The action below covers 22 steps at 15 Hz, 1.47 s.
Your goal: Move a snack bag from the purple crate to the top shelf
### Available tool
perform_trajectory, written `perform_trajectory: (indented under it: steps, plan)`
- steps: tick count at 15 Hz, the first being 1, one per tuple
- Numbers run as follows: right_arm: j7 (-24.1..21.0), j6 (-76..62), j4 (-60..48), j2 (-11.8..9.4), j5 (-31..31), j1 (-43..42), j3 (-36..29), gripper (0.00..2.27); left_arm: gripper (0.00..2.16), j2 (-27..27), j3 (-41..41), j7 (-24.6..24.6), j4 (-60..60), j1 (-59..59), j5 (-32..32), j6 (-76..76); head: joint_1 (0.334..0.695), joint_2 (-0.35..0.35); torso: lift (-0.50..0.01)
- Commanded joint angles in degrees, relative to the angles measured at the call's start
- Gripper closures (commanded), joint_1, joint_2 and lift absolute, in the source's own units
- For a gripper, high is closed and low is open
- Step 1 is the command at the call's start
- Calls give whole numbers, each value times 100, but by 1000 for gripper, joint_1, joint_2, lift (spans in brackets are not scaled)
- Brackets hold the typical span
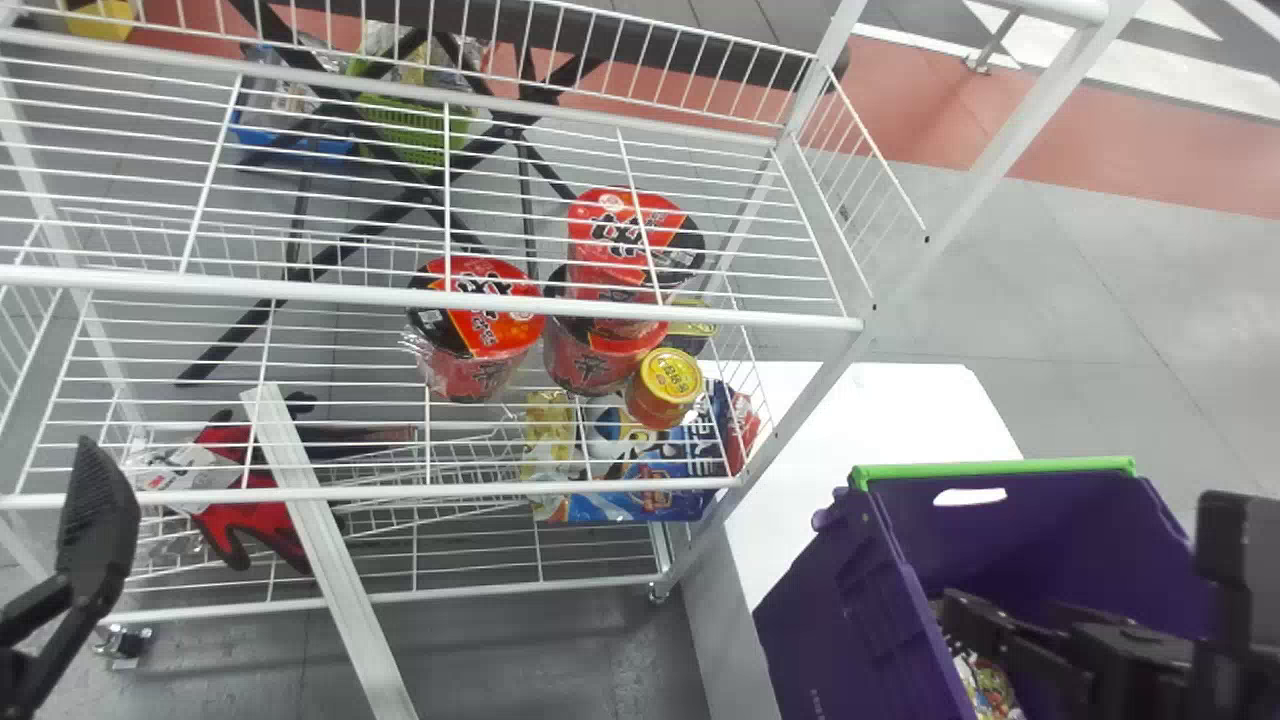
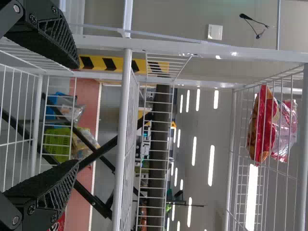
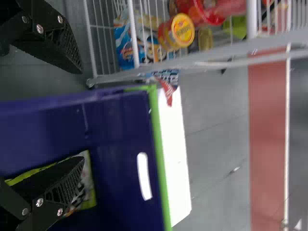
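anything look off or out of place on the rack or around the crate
One oddity: what look like red gloves low on the rack's left side, strange among cup noodles and snacks. Nothing looks spilled or tipped over, and the purple crate appears undamaged where visible.

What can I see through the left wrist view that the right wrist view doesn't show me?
Left wrist view: a red snack bag in the wire rack, a yellow-and-black striped band and long bright lights.

Right wrist view: the purple crate with its green rim, a snack bag inside it and a yellow-lidded jar.

Both: parts of the white wire rack, a reddish floor strip and an open black gripper.
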Motion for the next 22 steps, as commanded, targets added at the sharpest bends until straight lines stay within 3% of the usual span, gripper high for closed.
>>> perform_trajectory:
  steps: [1, 4, 7, 13, 15, 18, 22]
  plan:
    - [143, 312, 311, 49, -145, -277, -536, 205, 124, 1, -3, 1, 32, 0, 0, 0, 695, -350, -453]
    - [565, 857, 953, 66, -330, -848, -1371, 205, 124, 1, -12, 1, 23, 9, 0, 0, 695, -350, -453]
    - [1215, 716, 1708, -110, 206, -1077, -1538, 208, 124, 10, -30, -52, 15, 0, 0, 0, 695, -350, -453]
    - [2666, 681, 2930, -883, 1709, -1262, -1406, 208, 124, 54, -109, -87, 23, -9, 0, 0, 695, -350, -453]
    - [3474, 136, 3528, -1129, 2131, -1314, -1424, 208, 124, 71, -135, -87, 23, -9, 0, 0, 695, -350, -453]
    - [4643, -725, 4240, -1375, 2834, -1306, -1221, 208, 124, 98, -179, -123, 32, -17, 0, 53, 695, -350, -453]
    - [5540, -1218, 4969, -1718, 3696, -1297, -641, 208, 124, 115, -223, -131, 85, -70, 0, 70, 695, -350, -453]
